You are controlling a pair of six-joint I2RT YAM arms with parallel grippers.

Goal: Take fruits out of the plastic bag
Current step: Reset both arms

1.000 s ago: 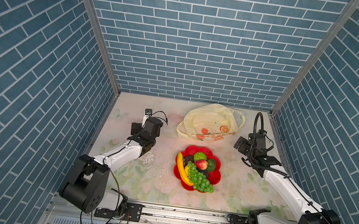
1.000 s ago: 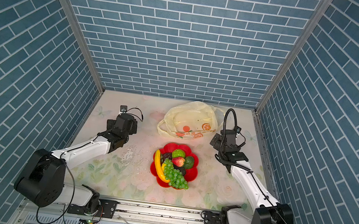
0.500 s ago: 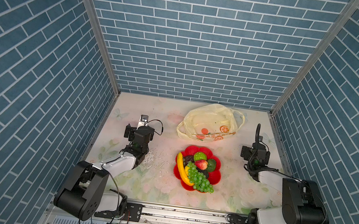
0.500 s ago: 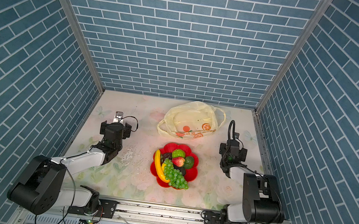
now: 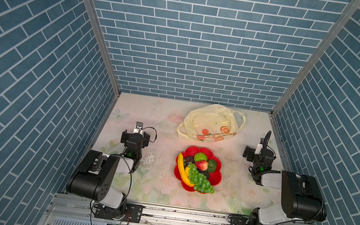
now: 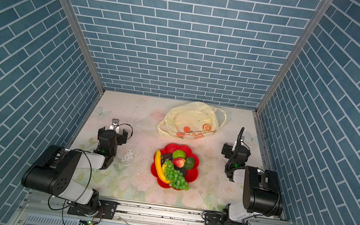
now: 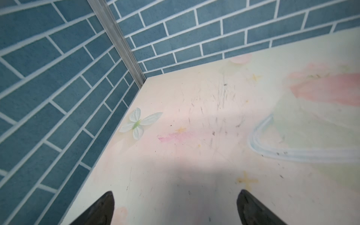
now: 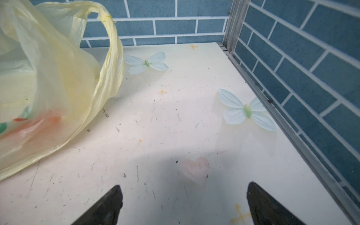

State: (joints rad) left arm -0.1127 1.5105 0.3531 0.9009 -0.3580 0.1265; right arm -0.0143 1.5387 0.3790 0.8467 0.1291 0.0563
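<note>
The pale-yellow plastic bag (image 5: 210, 124) lies slack at the back of the table in both top views; its loop handle (image 8: 111, 48) rises in the right wrist view. No fruit shape shows through its film. The fruits sit piled on a red plate (image 5: 215, 180): banana (image 5: 181, 171), grape bunch (image 5: 200, 183), strawberry (image 5: 202, 165), bumpy green fruit (image 5: 200, 156) and dark pieces (image 5: 189, 159). My left gripper (image 5: 135, 136) is open over bare table, left of the plate. My right gripper (image 5: 256, 154) is open and empty, right of the plate and short of the bag.
Blue brick walls close in the back and both sides, with metal corner posts (image 7: 118, 42) and a side rail (image 8: 282, 120). A metal rail (image 5: 184, 215) carrying both arm bases runs along the front edge. The tabletop (image 6: 140, 117) bears printed butterflies and flowers.
Both arms have folded back toward the front, drawing the grippers away from the bag. The bag, plate and fruits have not moved.
</note>
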